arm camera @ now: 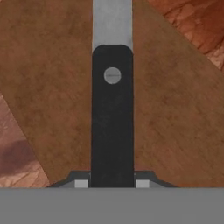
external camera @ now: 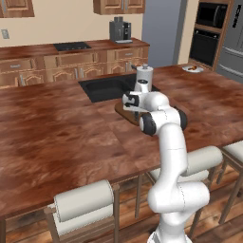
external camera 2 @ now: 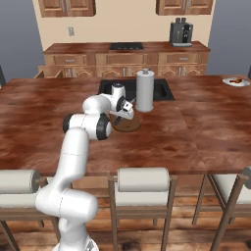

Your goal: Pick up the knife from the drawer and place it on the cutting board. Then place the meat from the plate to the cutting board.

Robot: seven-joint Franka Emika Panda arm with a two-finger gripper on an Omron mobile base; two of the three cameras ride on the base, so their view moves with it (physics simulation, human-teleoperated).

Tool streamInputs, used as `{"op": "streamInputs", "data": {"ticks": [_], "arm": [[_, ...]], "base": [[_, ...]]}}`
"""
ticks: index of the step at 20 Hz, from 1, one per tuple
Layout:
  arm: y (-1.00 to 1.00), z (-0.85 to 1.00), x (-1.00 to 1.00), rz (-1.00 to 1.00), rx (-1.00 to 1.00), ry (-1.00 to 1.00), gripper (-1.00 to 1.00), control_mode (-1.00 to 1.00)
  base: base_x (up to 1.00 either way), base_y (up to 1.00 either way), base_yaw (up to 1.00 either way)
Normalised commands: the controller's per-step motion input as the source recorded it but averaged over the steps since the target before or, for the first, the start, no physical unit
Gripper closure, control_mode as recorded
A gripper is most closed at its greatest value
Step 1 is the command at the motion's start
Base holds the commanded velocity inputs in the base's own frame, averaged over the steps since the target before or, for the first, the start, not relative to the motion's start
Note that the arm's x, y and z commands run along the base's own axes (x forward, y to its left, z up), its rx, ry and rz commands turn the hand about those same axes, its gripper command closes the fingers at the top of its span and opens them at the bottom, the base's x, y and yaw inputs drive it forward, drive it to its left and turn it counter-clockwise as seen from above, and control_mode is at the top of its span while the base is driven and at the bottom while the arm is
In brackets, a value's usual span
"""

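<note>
The gripper (arm camera: 112, 183) clamps the slim black-handled knife (arm camera: 112, 122) (blade toward 12 o'clock) over the dark-brown wooden cutting board (arm camera: 52, 87).

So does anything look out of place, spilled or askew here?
Nothing stands out. The gripper holds the knife by its handle just above the cutting board; the meat sits on its plate at the counter's far end.
</note>
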Motion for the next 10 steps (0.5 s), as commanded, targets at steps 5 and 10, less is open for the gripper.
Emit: {"op": "streamInputs", "data": {"ticks": [5, 10], "arm": [[0.00, 0.27, 0.03, -0.01, 0.00, 0.00, -1.00, -1.00], [0.00, 0.58, 0.02, -0.06, 0.00, 0.00, -1.00, -1.00]], "base": [[0.00, 0.00, 0.00], [0.00, 0.00, 0.00]]}}
